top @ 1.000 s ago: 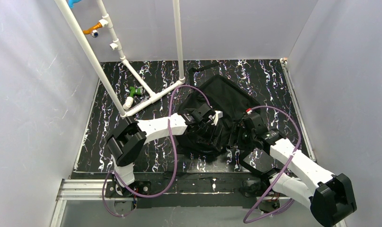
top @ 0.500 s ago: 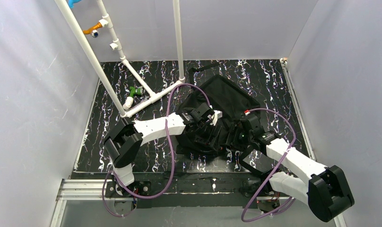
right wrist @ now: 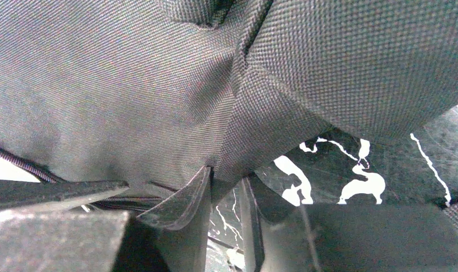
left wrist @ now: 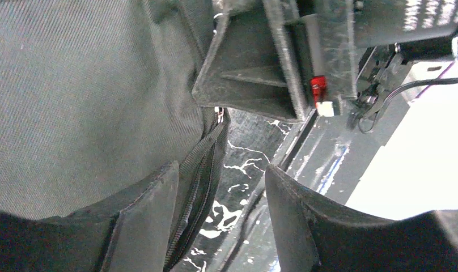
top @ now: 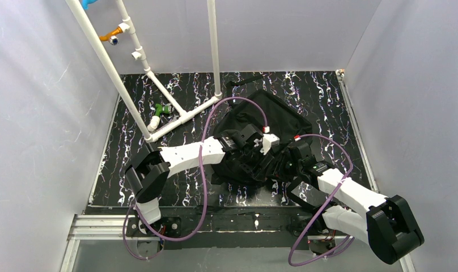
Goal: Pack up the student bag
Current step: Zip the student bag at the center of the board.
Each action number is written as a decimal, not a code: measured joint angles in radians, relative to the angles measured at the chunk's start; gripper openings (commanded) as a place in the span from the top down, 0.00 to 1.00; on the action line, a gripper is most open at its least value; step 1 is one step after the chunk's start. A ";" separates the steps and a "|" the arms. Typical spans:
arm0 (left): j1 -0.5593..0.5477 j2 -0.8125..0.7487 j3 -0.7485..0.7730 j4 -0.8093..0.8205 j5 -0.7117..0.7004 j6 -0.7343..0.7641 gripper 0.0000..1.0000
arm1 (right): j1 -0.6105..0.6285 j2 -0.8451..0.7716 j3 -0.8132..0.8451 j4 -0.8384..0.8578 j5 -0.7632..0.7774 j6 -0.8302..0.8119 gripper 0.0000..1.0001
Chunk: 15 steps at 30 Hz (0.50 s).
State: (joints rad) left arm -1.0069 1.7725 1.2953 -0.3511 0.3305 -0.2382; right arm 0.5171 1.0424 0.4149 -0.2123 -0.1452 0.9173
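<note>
Since a second ago my right arm has shifted a little at the student bag (top: pixel 275 113) and its jaws have drawn from wide to narrow, while my left gripper (left wrist: pixel 218 175) has slid slightly rightward over the fabric, its purple cable (top: pixel 244 98) now arching higher; well to the left of that gripper stands the white pipe frame (top: pixel 181 116) with a small green and white item (top: pixel 158 116) beside it, on the black marbled table (top: pixel 317 90); my left gripper's jaws stand partly apart, pinching nothing; one finger (left wrist: pixel 141 218) lies against the cloth of the student bag, the zipper (left wrist: pixel 201 181) hangs just inside it, and bare table shows through the rest of the gap; the student bag lies crumpled under and beyond both grippers, a strap (top: pixel 244 81) trailing from its far side; just right of the left gripper, my right gripper (right wrist: pixel 225 177) sits low at the bag's near edge, jaws narrow, a fold of cloth running down between the fingertips (right wrist: pixel 190 198); I cannot tell whether they pinch it or only touch it
</note>
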 measured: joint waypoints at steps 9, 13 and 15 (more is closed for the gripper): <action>-0.038 0.051 -0.006 0.060 -0.071 0.154 0.62 | 0.000 0.000 0.000 0.006 -0.005 0.002 0.80; -0.049 0.072 -0.015 0.083 -0.123 0.165 0.58 | -0.001 0.000 0.000 0.007 -0.007 0.002 0.83; -0.063 0.076 -0.024 0.097 -0.144 0.168 0.59 | -0.001 0.000 0.000 0.007 -0.007 0.002 0.87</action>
State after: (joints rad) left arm -1.0698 1.8481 1.2716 -0.2543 0.1864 -0.0700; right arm 0.5163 1.0424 0.4152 -0.2050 -0.1524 0.9192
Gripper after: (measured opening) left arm 0.411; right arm 0.209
